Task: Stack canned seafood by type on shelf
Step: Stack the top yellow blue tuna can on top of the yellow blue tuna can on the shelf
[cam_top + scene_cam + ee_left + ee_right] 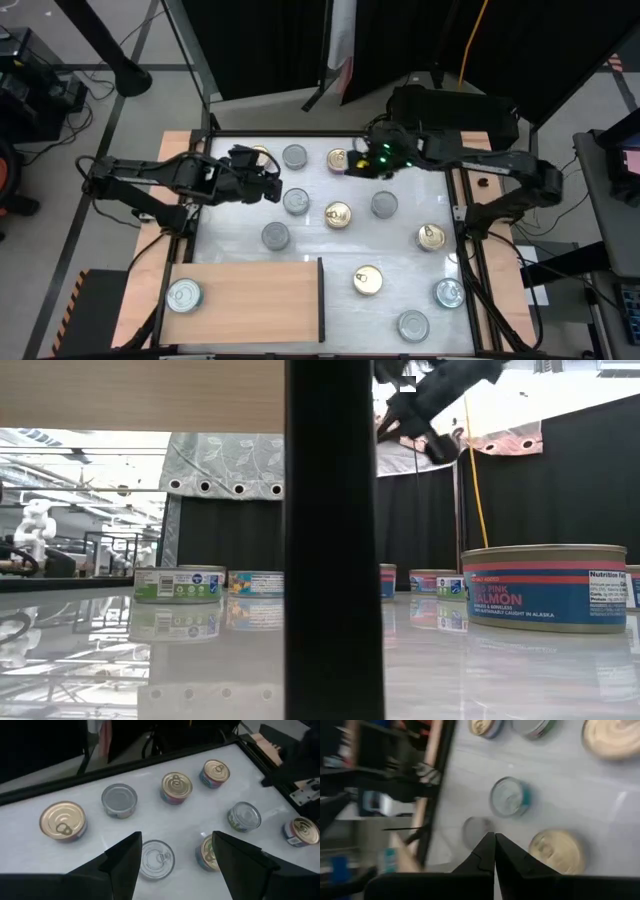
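Canned seafood is mostly unsorted: one silver tin [184, 294] sits on the shelf [260, 300] at seven o'clock, the other tins spread over the white table [400, 240]. Farther, at ten o'clock, the left gripper [272, 186] hovers partly open, empty, just beside a silver-lidded tin [296, 201]; it should descend and close. At one o'clock the right gripper [352, 168] moves quickly, pinched closed.

Scattered tins [338, 214] crowd the tabletop; shelf [260, 300] mostly bare.
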{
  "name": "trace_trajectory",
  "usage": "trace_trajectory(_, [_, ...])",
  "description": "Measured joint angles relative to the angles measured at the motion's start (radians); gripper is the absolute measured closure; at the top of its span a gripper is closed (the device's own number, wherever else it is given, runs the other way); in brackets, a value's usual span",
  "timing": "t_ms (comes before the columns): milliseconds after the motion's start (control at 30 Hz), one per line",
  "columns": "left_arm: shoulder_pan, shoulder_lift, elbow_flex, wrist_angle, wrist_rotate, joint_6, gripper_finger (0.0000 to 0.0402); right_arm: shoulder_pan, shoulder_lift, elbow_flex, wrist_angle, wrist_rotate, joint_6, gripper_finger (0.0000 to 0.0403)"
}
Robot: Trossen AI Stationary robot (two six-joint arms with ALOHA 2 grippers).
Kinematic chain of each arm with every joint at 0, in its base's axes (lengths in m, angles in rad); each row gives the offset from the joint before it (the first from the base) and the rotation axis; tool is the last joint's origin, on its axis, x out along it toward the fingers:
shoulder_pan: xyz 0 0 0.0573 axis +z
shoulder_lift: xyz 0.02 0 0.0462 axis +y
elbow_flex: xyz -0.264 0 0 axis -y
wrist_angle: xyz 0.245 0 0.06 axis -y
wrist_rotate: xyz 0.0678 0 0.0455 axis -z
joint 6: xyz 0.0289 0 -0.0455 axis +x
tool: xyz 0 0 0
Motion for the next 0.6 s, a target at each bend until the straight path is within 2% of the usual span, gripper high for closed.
trace_trajectory(167, [0.006,0.0,0.0,0.002,0.043,0.0,0.0155,-0.027,0.185,0.189,-0.088,-0.063,-0.195,0.04])
trace_trajectory(300, [0.006,0.0,0.0,0.006,0.135,-0.002,0.0155,-0.026,0.322,0.3,-0.161,-0.074,-0.317,0.04])
trace_trajectory(467, [-0.011,-0.014,0.0,0.029,0.162,-0.017,0.0168,-0.02,0.442,0.33,-0.179,-0.174,-0.427,0.0401])
trace_trajectory(600, [-0.04,-0.033,0.0,0.083,0.182,0.049,0.0194,0.0,0.491,0.33,-0.18,-0.192,-0.489,0.0402])
